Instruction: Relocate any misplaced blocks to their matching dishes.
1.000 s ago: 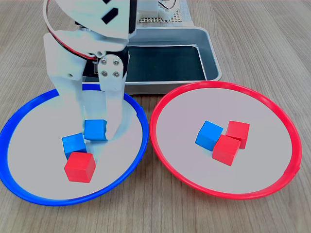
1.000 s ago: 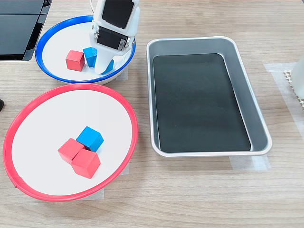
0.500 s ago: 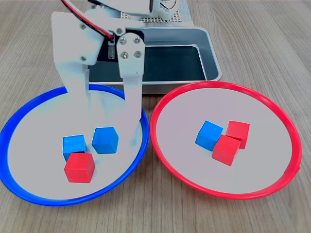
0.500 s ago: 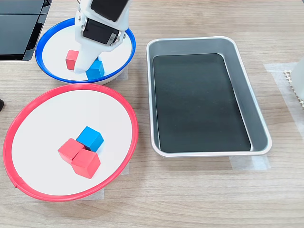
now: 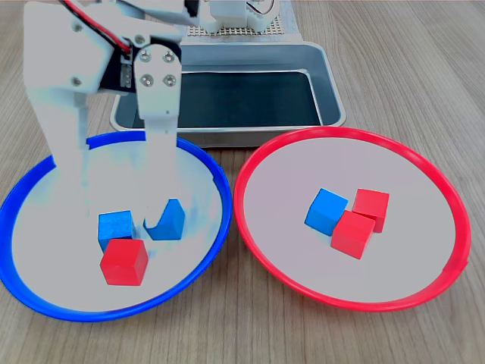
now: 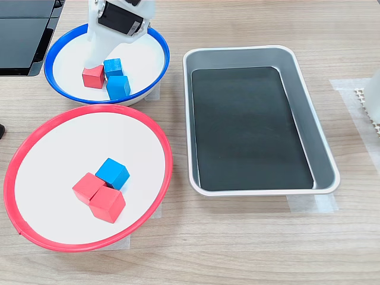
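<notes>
One small shiny red cube point(image 5: 124, 262) sits wrongly in the round blue-rimmed dish point(image 6: 155, 41), touching a blue cube point(image 5: 115, 226); our white gripper point(image 5: 114, 205) hangs over it, empty, fingers spread; we should drop straight down, squeeze only red, then go to the red-rimmed dish point(image 5: 250, 163).

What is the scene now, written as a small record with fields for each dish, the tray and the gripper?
blue dish: holds two blue cubes and one red cube
red dish: holds two red cubes and one blue cube
misplaced: the red cube in the blue dish, the blue cube in the red dish
tray: no cubes in it
gripper: open, over the blue dish, holding nothing
</notes>
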Motion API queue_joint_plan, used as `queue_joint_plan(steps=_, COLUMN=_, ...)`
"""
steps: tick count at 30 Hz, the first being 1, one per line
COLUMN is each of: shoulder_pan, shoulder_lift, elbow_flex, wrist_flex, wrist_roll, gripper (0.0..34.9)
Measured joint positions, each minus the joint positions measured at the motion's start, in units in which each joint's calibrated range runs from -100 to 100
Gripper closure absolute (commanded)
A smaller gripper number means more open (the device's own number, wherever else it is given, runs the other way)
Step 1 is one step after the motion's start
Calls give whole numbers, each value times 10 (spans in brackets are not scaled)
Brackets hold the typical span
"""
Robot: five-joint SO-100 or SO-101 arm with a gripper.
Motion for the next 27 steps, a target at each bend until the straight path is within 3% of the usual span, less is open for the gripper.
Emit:
queue_joint_plan(steps=9, shoulder_pan=1, shoulder_lift=53, elbow_flex=-54, wrist_flex=-3, wrist_roll=-2, gripper=187)
queue_joint_plan(steps=27, shoulder_pan=-6, shoulder_lift=94, elbow_flex=-64, wrist_flex=0, wrist_roll=-2, gripper=177)
